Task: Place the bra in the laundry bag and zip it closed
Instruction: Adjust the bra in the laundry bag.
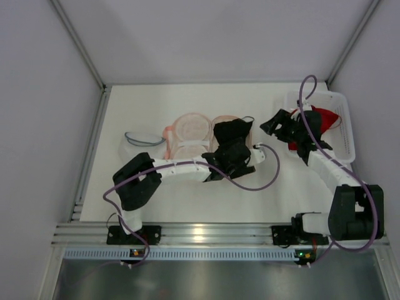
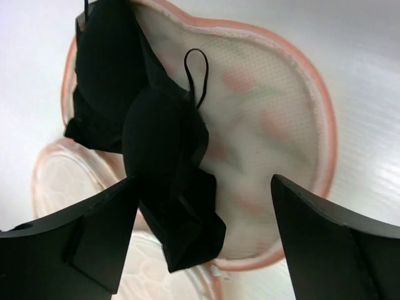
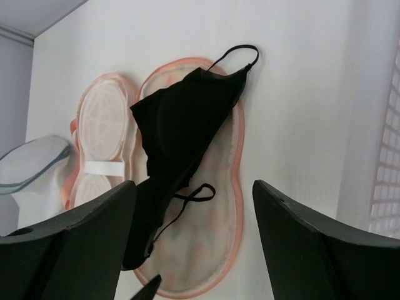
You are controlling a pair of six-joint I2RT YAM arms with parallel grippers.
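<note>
**A:** How far along is the job?

**B:** On the white table [image 1: 187, 200], the pink laundry bag [image 3: 209, 250] lies opened flat in two halves. The black bra [image 3: 181, 125] rests on its right half, so the placing looks nearly done. Folding the bag over and zipping it shut are not yet done.

**A:** Is the robot holding anything?

**B:** No. The left hand [image 2: 205, 187] hangs right over the bra with its fingers spread wide, gripping nothing. The right hand [image 3: 194, 184] is also spread and empty. It sits off to the right, near the white basket [image 1: 345, 119] at the far right edge.

**A:** Is there room to work?

**B:** There is open table on the near side, and between the bag and the basket. On the left, a second mesh bag [image 1: 140, 142] with grey trim lies just beside the open half, so there is little margin there.

**A:** Could anything snag?

**B:** One bra strap [image 3: 240, 53] pokes out past the bag's far right rim. It probably needs tucking in before the zip runs.
</note>
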